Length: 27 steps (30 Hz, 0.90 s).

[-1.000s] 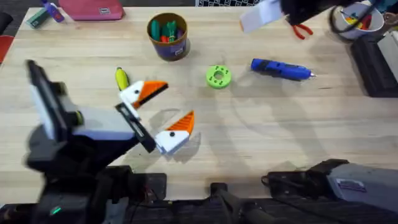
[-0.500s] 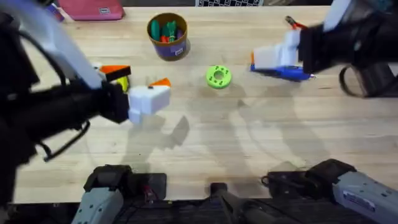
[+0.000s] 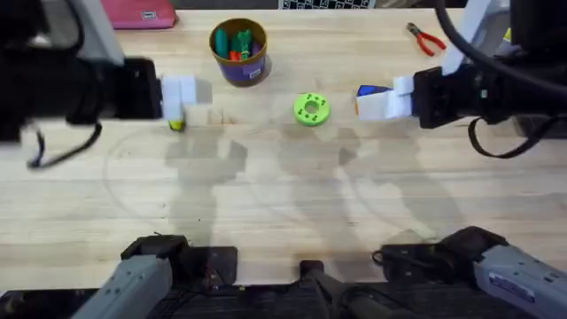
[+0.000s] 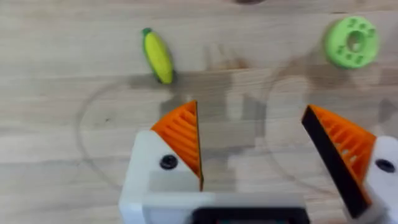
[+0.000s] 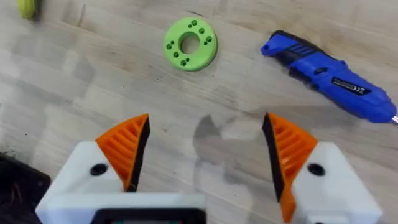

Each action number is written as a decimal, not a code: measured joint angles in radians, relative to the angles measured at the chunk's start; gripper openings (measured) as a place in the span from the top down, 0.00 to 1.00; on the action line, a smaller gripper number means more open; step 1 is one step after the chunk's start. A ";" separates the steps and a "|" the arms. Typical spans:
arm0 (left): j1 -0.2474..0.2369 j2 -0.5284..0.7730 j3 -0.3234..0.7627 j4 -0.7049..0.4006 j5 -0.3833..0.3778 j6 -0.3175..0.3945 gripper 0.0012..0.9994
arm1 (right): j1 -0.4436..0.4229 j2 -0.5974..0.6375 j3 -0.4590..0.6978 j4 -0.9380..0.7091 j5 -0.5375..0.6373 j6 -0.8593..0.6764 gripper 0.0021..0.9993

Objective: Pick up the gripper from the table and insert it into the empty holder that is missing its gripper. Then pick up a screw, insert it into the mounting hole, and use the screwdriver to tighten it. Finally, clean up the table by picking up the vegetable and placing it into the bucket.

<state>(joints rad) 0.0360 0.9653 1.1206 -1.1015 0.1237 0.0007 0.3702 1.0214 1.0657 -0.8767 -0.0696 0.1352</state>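
Orange pads spread wide on both arms: left gripper (image 4: 252, 146) hangs empty above the yellow vegetable (image 4: 157, 56), right gripper (image 5: 205, 155) empty near the blue screwdriver (image 5: 329, 76). Bucket (image 3: 239, 51) stands at the table's far side.

Left gripper (image 4: 252, 146): white bases, orange ribbed pads, one dark side face.
Right gripper (image 5: 205, 155): same white and orange.
Vegetable (image 4: 157, 56), ahead of the left gripper: yellow, green end.
Disc (image 5: 190, 44), ahead of the right gripper: lime green, dotted with holes.
Screwdriver (image 5: 329, 76), beside the disc: blue, white lettering.
Bucket (image 3: 239, 53): brown-gold, purple lower band.
Pliers (image 3: 427, 38): red handles.
Table (image 3: 292, 213): pale wood grain.
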 joint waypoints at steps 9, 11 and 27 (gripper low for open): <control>0.138 0.633 0.288 -0.093 -0.094 -0.081 0.01 | 0.000 0.000 0.000 0.000 0.000 0.000 0.01; 0.146 0.704 0.288 -0.099 -0.095 -0.084 0.01 | 0.000 0.000 0.000 0.000 0.000 0.000 0.01; 0.146 1.007 0.289 0.040 -0.096 -0.143 0.14 | 0.000 0.000 0.000 -0.016 0.000 0.000 0.01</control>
<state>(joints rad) 0.1822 1.9720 1.4097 -1.0611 0.0275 -0.1420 0.3702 1.0214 1.0657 -0.8923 -0.0696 0.1352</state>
